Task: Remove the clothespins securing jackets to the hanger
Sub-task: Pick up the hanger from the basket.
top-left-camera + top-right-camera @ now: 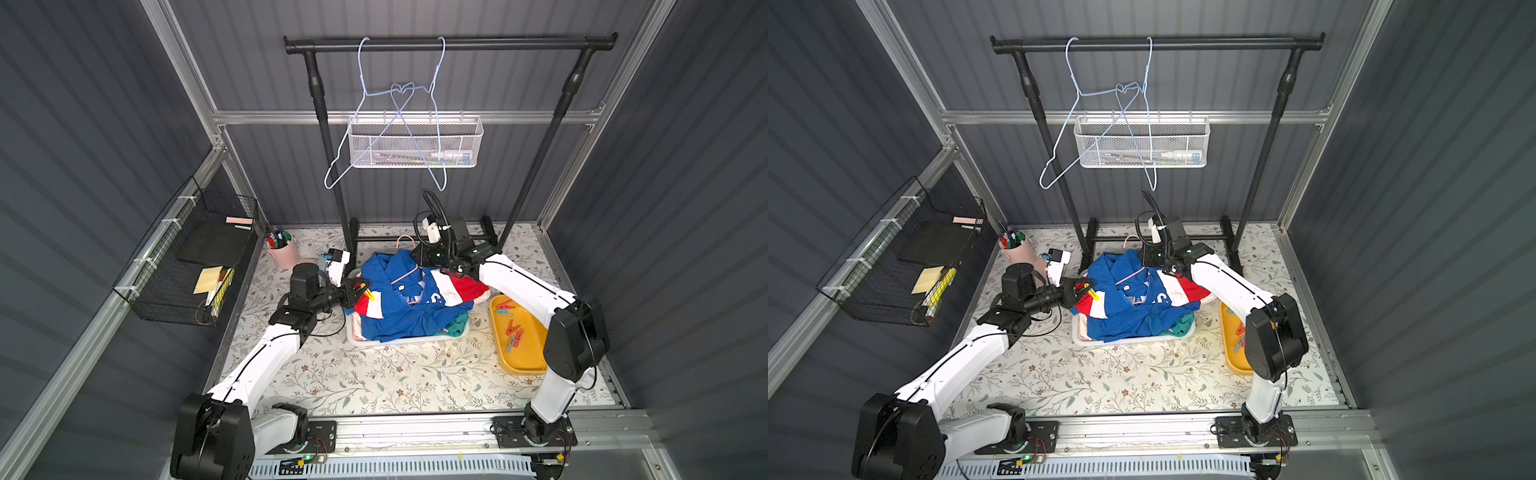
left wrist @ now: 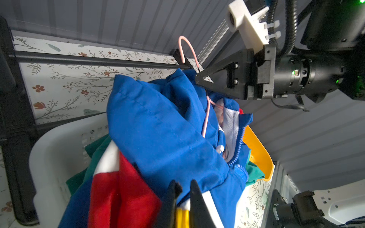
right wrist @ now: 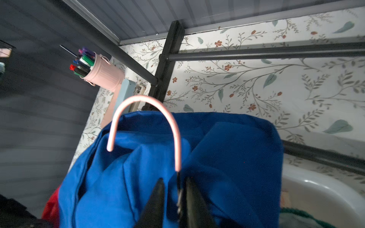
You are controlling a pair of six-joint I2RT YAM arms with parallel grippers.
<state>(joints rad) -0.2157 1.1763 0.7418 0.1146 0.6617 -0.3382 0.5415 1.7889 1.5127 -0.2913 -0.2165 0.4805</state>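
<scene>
Left gripper (image 2: pixel 184 185) nearest the lens, pinched on the yellow clothespin (image 2: pixel 180 217) at the red-white-blue jacket (image 2: pixel 158 128) edge; whether the peg bites cloth is unclear. Right gripper (image 3: pixel 174 180) closing on the pink hanger (image 3: pixel 142 99) neck. Jacket tops the pile in the white basket (image 2: pixel 51 150).

Advice: right braces the hanger; left squeezes fully and draws straight off, no twisting.

Count:
- Three jackets, teal (image 1: pixel 457 326) and cream (image 1: pixel 356 328) beneath.
- Three hangers, two pale blue (image 1: pixel 399 88) on the rail (image 1: pixel 498 43).
- About five pegs (image 1: pixel 515 332) in the yellow tray (image 1: pixel 523 361).
</scene>
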